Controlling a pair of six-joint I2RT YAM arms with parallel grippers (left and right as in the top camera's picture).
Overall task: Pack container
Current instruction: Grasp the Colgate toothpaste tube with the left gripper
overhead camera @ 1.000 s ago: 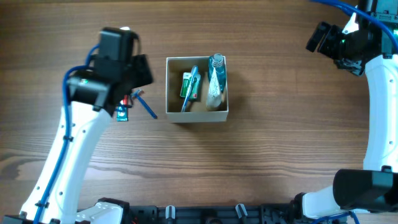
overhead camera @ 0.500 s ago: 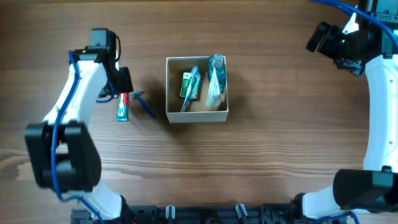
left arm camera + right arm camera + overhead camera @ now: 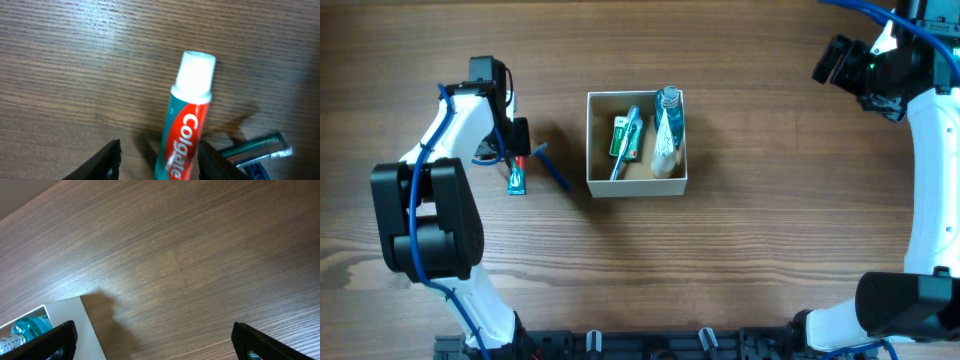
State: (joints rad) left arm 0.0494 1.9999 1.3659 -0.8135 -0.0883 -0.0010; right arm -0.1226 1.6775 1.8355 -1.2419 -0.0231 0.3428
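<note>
Red-and-teal Colgate tube is lying on the worktop inside the left gripper, jaws apart, left of the container; closing off-centre risks rolling it against the razor

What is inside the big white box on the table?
Inside the box lie a small green-and-white carton, a blue toothbrush across it, and a clear bottle beside them. Anything beneath these things is covered and cannot be seen.

Dark wood-grain table, soft glare patches.
</note>
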